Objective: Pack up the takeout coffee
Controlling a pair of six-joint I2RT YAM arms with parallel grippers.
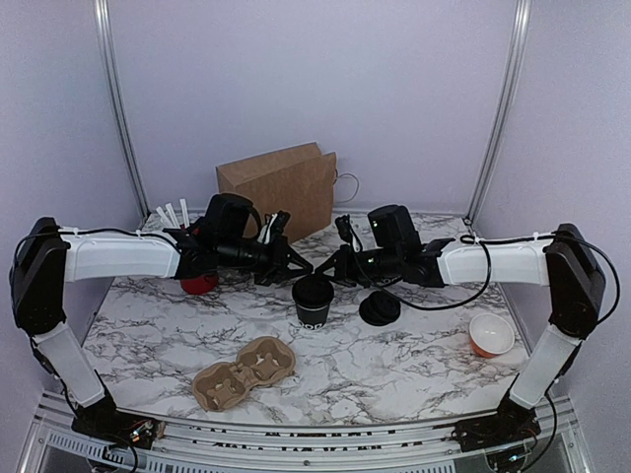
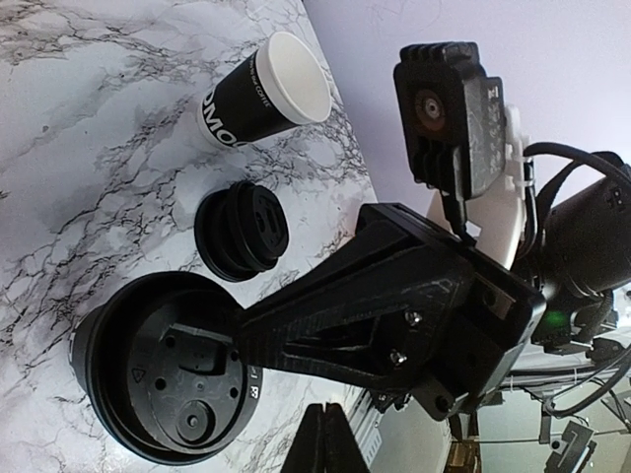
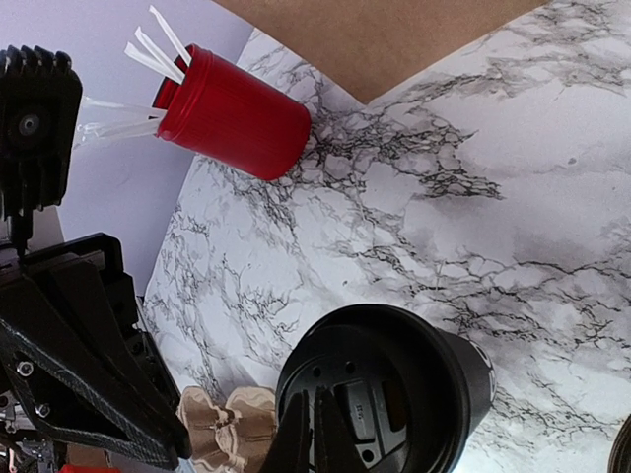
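Note:
The takeout coffee [image 1: 313,301], a small black cup with white print and a black lid, stands upright mid-table. It also shows in the left wrist view [image 2: 158,379] and the right wrist view [image 3: 394,389]. My left gripper [image 1: 299,266] is shut and empty, just behind and left of the cup; its fingers [image 2: 335,443] are pressed together. My right gripper [image 1: 328,273] is shut and empty, just behind and right of the cup. Its tips [image 3: 314,419] hover over the lid's edge; I cannot tell if they touch it.
A loose black lid [image 1: 380,307] lies right of the cup. A cup with a white interior [image 1: 490,335] sits far right. A cardboard cup carrier [image 1: 245,372] lies in front. A brown paper bag [image 1: 281,187] stands behind. A red cup of white sticks [image 3: 232,110] is at the left.

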